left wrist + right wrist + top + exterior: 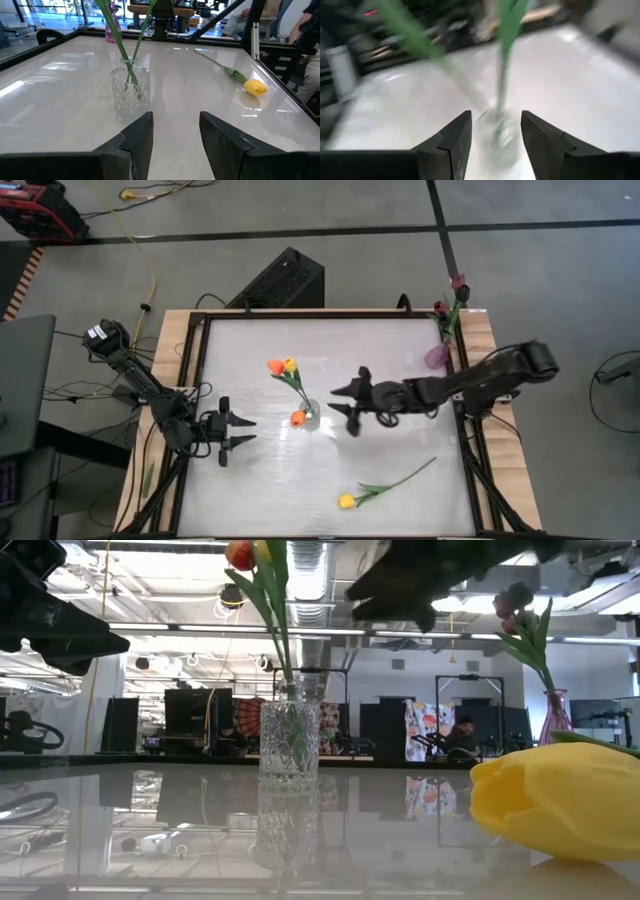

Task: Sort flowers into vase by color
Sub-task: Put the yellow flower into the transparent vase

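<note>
At the left edge of the white table (260,480) the left gripper (243,432) waits, its two dark fingers (140,137) spread apart with nothing between them, pointing toward the middle. A bundle of cables (75,385) trails off the left arm over the table's wooden border.

Near the centre stands a clear cut-glass vase (309,414) holding three tulips on thin green stems: one orange (275,366) and one yellow (290,364) head lean toward the far side, and a second orange head (298,417) droops low just beside the rim. In the low view the glass vase (289,740) stands upright with the stems rising out of it.

Just right of it the right gripper (347,399) hovers, fingers parted and empty, aimed at the vase and its stems; from its wrist camera the vase (497,130) and a green stem (504,75) show between the open fingers (455,137).

Nearer and to the right, one yellow tulip (347,501) lies flat on the table, its stem running up toward the right edge, well apart from both grippers.

At the far right corner a pink glass vase (437,357) holds dark maroon tulips (459,283). Beyond the far edge a black box (280,280) sits on the floor, and a red device (40,210) lies at the far left.

No writing can be read.
</note>
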You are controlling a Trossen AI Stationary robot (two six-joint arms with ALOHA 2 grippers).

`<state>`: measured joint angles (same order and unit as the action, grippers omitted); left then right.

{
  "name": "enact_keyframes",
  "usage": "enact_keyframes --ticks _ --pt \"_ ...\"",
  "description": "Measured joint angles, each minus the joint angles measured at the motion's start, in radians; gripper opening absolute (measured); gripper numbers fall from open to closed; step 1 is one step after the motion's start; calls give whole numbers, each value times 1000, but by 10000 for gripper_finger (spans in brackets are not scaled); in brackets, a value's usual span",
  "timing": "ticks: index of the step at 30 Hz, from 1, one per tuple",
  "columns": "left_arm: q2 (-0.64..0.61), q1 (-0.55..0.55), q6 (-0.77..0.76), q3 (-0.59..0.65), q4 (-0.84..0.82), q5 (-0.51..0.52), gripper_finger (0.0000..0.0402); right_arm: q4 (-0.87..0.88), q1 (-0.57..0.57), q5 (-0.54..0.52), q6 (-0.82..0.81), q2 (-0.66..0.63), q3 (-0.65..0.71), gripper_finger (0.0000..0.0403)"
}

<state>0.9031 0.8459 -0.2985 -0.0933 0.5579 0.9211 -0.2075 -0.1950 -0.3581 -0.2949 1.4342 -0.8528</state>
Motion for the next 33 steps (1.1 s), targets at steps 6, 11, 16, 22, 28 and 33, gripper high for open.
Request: enact_keyframes --ticks 6,11,16,22,28,33 --pt "0 0 1 0 0 0 149 240 -89 323 -119 -98 0 194" --pt "0 0 1 0 -6 1 149 327 -233 374 -249 -68 0 191" --pt "0 0 -18 0 -32 1 149 434 -345 419 -448 27 -62 191" --pt "0 0 -14 0 -38 9 149 839 -430 514 -483 177 -218 191" --pt "0 0 -21 0 -45 8 149 922 -448 534 -483 272 -255 191" --pt "0 0 -29 0 -55 3 149 925 -448 592 -464 341 -255 191"
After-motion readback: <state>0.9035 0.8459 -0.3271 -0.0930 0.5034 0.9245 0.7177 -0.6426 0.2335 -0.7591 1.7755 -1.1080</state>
